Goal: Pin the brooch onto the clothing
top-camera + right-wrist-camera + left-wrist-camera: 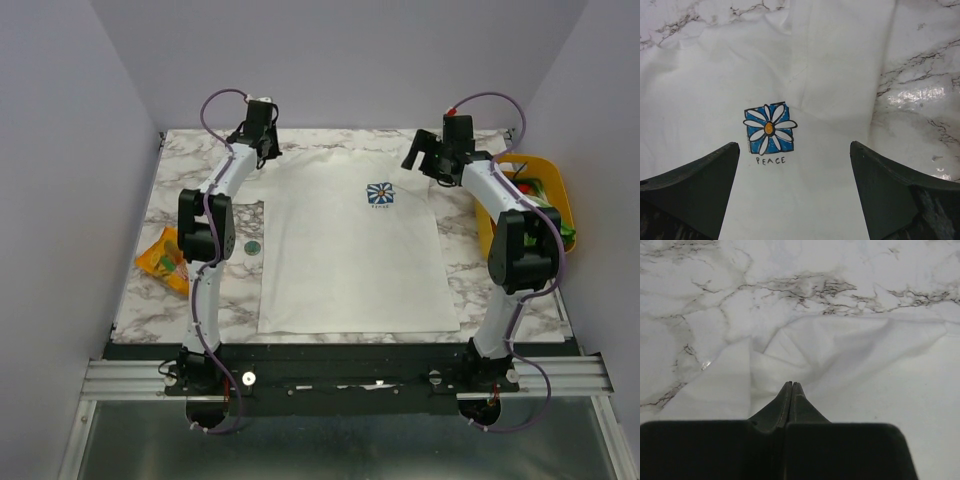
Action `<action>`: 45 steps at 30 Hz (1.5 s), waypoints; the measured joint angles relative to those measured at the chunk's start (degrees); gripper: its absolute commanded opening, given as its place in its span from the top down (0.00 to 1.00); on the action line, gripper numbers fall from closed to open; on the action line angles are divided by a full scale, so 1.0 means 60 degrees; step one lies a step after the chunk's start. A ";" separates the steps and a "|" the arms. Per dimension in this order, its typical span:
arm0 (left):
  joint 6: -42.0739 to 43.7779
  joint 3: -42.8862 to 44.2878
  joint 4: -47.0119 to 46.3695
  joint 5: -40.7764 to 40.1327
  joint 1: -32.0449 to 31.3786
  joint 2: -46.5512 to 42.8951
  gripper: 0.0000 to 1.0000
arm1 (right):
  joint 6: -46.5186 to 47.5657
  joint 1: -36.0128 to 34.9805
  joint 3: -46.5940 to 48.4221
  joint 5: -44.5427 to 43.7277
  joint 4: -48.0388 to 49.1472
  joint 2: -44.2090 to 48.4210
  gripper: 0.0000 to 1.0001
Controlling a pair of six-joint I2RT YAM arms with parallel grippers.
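The left gripper (791,386) is closed over the rumpled shirt (865,355), any pinched cloth hidden; the right gripper (794,146) gapes above the print (770,129); the brooch (253,245) is a speck.

T-shirt (350,260) lying flat mid-table (150,300); brooch (253,245) sitting at its left edge; packet (163,258) lying further left; tub (540,160) standing far right.

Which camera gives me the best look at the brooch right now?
Top external: it alone shows the brooch, a tiny dark green disc at the T-shirt's left edge, beside the left arm. Left wrist shows only bunched T-shirt fabric and marble table; right wrist shows the flower print, no brooch.
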State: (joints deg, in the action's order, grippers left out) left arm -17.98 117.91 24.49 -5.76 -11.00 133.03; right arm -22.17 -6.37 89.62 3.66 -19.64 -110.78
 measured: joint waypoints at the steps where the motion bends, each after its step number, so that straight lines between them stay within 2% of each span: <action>1: 0.0033 0.0237 0.0084 0.0004 -0.0047 0.0109 1.00 | 0.0000 0.0000 0.0000 0.0000 0.0000 -0.0004 0.00; 7: 0.0171 0.1639 0.0831 -0.0109 -0.0011 0.0994 1.00 | 0.0000 0.0004 0.0011 0.0011 -0.0015 -0.0036 0.00; 15: 0.0211 0.2036 0.1712 -0.0193 0.0091 0.1734 1.00 | -0.0004 0.0018 0.0055 0.0084 -0.0029 -0.0131 0.00; 25: 0.0208 0.2430 0.2448 -0.0980 0.0324 0.1763 1.00 | -0.0004 0.0044 0.0055 0.0091 -0.0033 -0.0146 0.00; 39: 0.0215 0.2889 0.2630 -0.2204 0.1038 0.1832 1.00 | -0.0004 0.0273 0.0055 0.0102 -0.0033 -0.0146 0.00; 45: 0.0310 0.2907 0.2255 -0.2371 0.1257 0.1829 0.91 | 0.0069 0.0295 0.0324 -0.0091 -0.0200 -0.0237 0.00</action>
State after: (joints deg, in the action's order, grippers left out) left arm -16.12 135.35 38.02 -19.99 -3.46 144.00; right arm -21.76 -4.60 91.57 3.11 -20.84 -112.20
